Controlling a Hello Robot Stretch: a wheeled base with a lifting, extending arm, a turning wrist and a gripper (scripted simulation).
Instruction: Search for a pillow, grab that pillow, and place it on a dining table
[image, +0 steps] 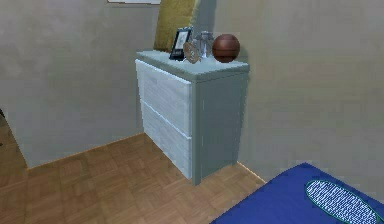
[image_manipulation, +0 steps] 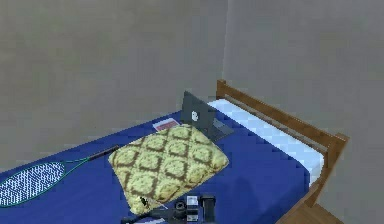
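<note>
Jaws appear near the patterned pillow (image_manipulation: 170, 160) on the blue bed (image_manipulation: 262, 168); their hold cannot be told.

Quilted, patterned cloth pillow (image_manipulation: 168, 160) on the matt, blue-clothed bed (image_manipulation: 255, 175).
Around the bed: smooth wooden frame (image_manipulation: 336, 160), wood-plank floor (image: 100, 180), matt painted dresser (image: 170, 105).

Gripper (image_manipulation: 143, 207): small dark body, near black, matte. Two thin dark fingers (image_manipulation: 135, 211) project from it, slender as rods. Just right of body, two small white squares (image_manipulation: 180, 208) with black marks, one above the other, a dark block between them. Cables, screws and finer detail too small to tell.
</note>
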